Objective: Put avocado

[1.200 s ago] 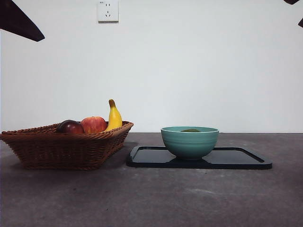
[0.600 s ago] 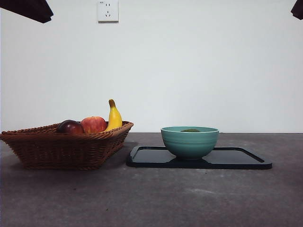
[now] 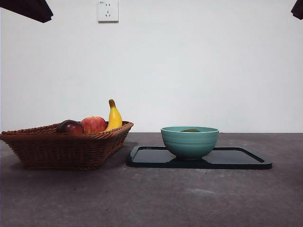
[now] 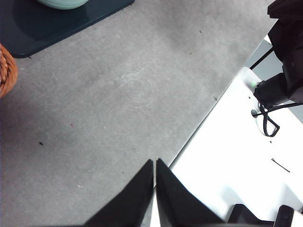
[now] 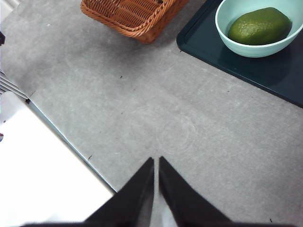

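The olive-green avocado lies inside the teal bowl. In the front view only its top shows above the bowl. The bowl stands on the black tray. My left gripper is shut and empty, high above the table's front edge, away from the bowl. My right gripper is shut and empty, also high above the bare table. In the front view both arms show only as dark tips at the top corners.
A wicker basket stands left of the tray and holds a dark maroon fruit, a red-and-yellow apple and a banana. The basket's corner shows in the right wrist view. A wall socket is on the back wall.
The gripper at the top left has shut since a second ago. The fruit, bowl and basket have not moved.
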